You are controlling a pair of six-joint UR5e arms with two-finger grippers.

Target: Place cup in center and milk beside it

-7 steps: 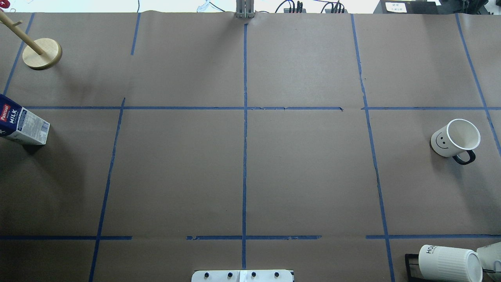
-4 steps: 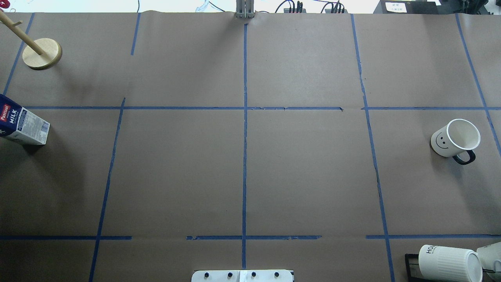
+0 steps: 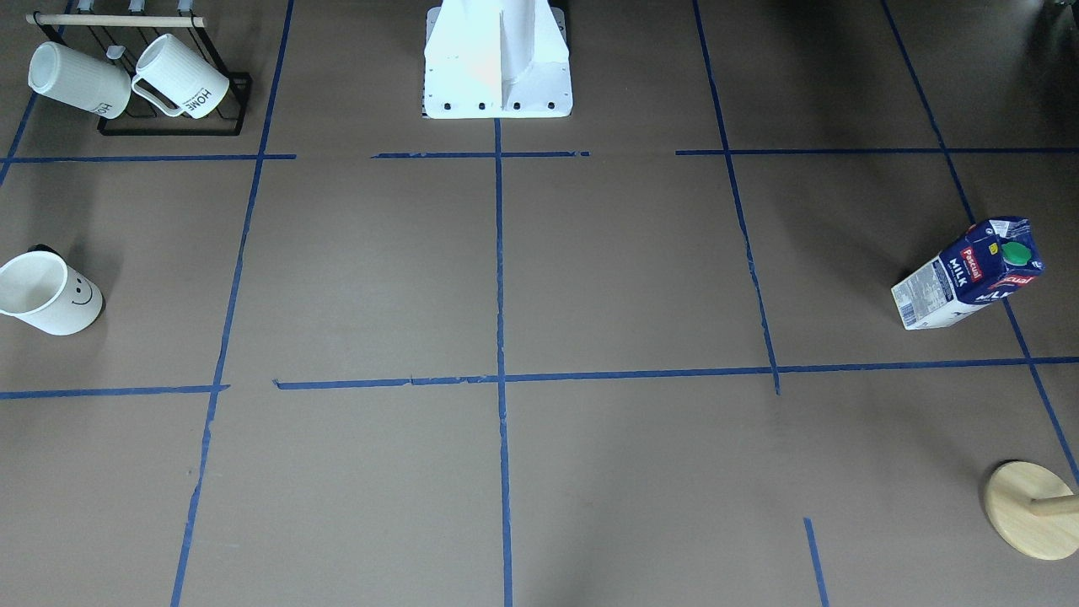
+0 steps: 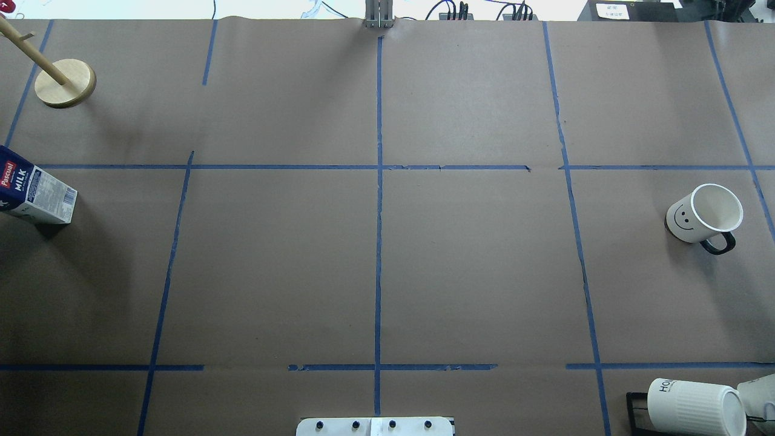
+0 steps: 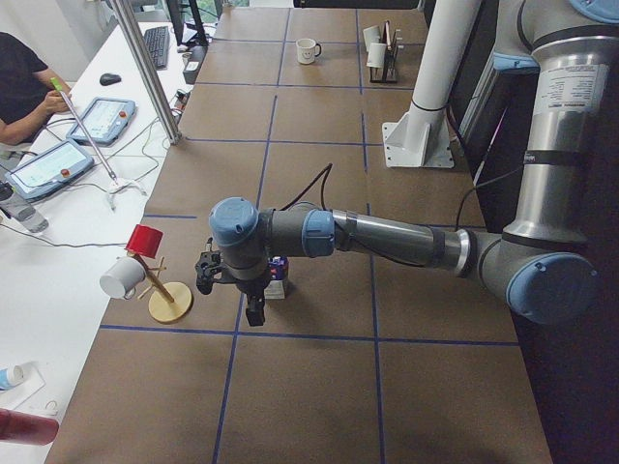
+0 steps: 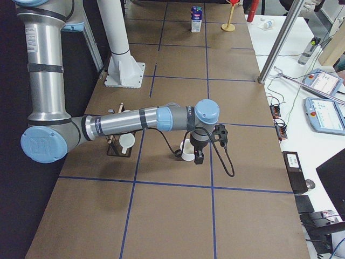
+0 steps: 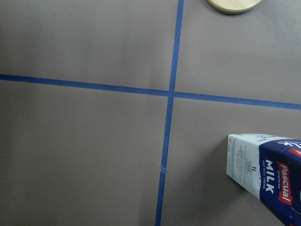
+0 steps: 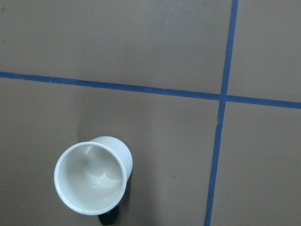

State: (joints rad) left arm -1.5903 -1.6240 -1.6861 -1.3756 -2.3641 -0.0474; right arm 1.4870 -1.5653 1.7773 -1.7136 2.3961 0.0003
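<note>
Standing by the robot, I see both things far out at the ends of the surface [image 4: 272,272]. In the overhead view the cup [image 4: 704,213] stands upright at 3 o'clock from the center [image 4: 379,167], and the milk [image 4: 36,194] stands at 9 o'clock, each well apart from the crossing. Neither is lifted.

The step in hand looks to be the first reach for the cup. To do it well, I'd come straight down over the rim, on the side away from the handle [image 4: 720,244] (it points to about 5 o'clock in that view). Then I'd pinch one wall and lift plumb before carrying it to the crossing.

The overhead and front-facing views show no arm at all; only the side views do. There the right gripper [image 6: 199,158] seems to hang just above the cup, and the left gripper [image 5: 253,314] by the milk. Both pairs of jaws stand wide open. The right wrist view adds the cup's empty mouth, sitting toward 7 o'clock in frame, so I judge the approach needs centring.
</note>
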